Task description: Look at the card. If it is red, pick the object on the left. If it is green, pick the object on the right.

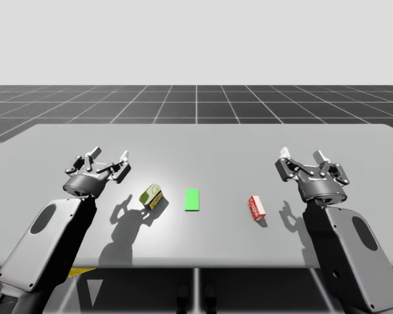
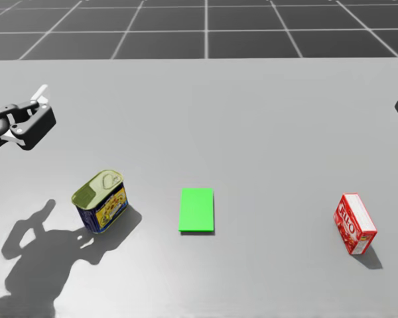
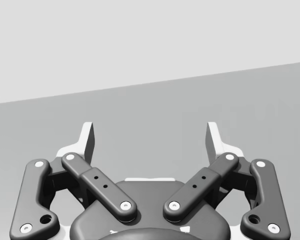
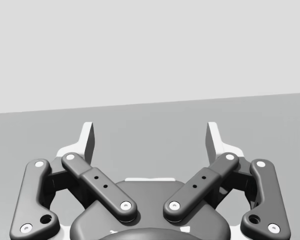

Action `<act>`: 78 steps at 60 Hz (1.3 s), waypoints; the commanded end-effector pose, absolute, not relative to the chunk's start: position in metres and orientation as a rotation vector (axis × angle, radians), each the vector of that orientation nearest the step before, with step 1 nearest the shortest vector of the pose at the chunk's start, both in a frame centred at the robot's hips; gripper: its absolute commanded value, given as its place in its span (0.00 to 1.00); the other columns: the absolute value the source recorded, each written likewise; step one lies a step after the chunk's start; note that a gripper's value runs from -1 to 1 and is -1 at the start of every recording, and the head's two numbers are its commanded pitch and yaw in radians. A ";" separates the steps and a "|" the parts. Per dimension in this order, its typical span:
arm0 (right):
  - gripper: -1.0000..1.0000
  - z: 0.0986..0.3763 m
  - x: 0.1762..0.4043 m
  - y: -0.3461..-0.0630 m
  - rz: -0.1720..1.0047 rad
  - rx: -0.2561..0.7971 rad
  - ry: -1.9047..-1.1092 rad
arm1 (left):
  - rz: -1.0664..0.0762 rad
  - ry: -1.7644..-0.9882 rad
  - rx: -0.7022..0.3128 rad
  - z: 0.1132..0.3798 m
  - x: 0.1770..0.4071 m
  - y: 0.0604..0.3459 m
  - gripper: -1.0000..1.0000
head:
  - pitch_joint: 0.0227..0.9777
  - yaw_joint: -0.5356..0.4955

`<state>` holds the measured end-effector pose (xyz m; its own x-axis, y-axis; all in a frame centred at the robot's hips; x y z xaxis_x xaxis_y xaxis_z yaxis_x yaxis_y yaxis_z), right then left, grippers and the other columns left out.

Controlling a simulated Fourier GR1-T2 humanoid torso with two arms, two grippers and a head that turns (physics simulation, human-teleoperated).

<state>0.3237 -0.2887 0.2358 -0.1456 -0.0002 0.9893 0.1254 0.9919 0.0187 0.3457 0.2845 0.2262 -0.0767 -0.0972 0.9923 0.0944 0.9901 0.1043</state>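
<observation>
Green card (image 2: 196, 209); red box (image 2: 355, 224); blue-yellow can (image 2: 101, 201) (olive lid).

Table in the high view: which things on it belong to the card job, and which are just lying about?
Belongs to the job:
- green card, flat between the two objects
- red box, right of the card, so the one to pick
- right gripper, open, on the box's side

Just lying about:
- blue and yellow can, left of the card
- left gripper, open and empty
</observation>
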 end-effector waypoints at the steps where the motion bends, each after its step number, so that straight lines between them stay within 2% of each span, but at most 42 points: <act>1: 0.00 0.236 0.324 -0.288 -0.106 -0.094 -1.713 | -0.161 -1.642 0.002 0.227 0.347 0.285 0.00 | 0.82 0.54; 11: 0.00 0.236 0.324 -0.287 -0.105 -0.096 -1.711 | -0.166 -1.643 0.002 0.227 0.347 0.284 0.00 | 0.89 0.55; 41: 0.00 0.235 0.322 -0.284 -0.098 -0.100 -1.705 | -0.165 -1.644 0.001 0.228 0.346 0.283 0.00 | 0.90 0.51; 78: 0.00 0.236 0.323 -0.286 -0.099 -0.100 -1.708 | -0.165 -1.645 0.001 0.228 0.346 0.283 0.00 | 0.94 0.20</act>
<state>0.3228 -0.2860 0.2354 -0.1380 0.0105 0.9904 0.1235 0.9923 0.0067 0.3458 0.2830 0.2277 -0.0819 -0.0999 0.9916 0.0989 0.9892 0.1078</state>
